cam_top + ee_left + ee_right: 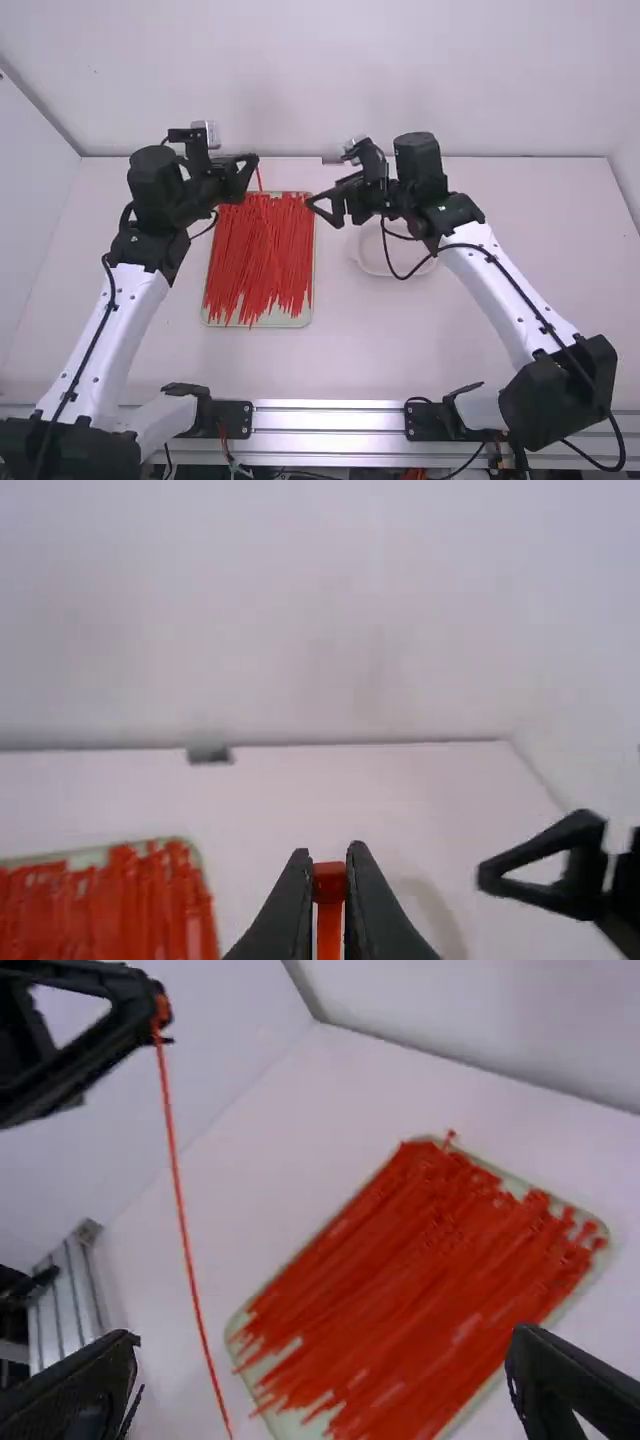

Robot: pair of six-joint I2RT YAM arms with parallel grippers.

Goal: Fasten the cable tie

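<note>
The left gripper [248,163] is clamped on the head end of one red tie [328,882]. In the left wrist view the red strip sits pinched between the two closed fingers. It is held in the air above the tray's [285,322] far edge, near the middle of that edge. From the pinch the tie hangs almost straight down. Its long axis is close to vertical, with the free tail pointing at the table. The tail's tip seems to end just past the tray's far edge, but against the red pile [260,255] in the tray the high view makes this hard to tell.

The right gripper [330,195] hovers over the tray's far right corner with its fingers spread wide and nothing between them. The hanging tie is just beside it, toward the tray's left side. The strip runs across the line of the right gripper's reach, not along it. Since the left gripper is taken up with the head, the right gripper is the free one and the nearer one to the tail.

My judgement is that the next step is for the right gripper to catch the tail high up, just below the head. It would then take the tie over as the left gripper lets go, so the tail must stay within its open span. No loop is formed yet. A white bowl [365,265] sits right of the tray.
</note>
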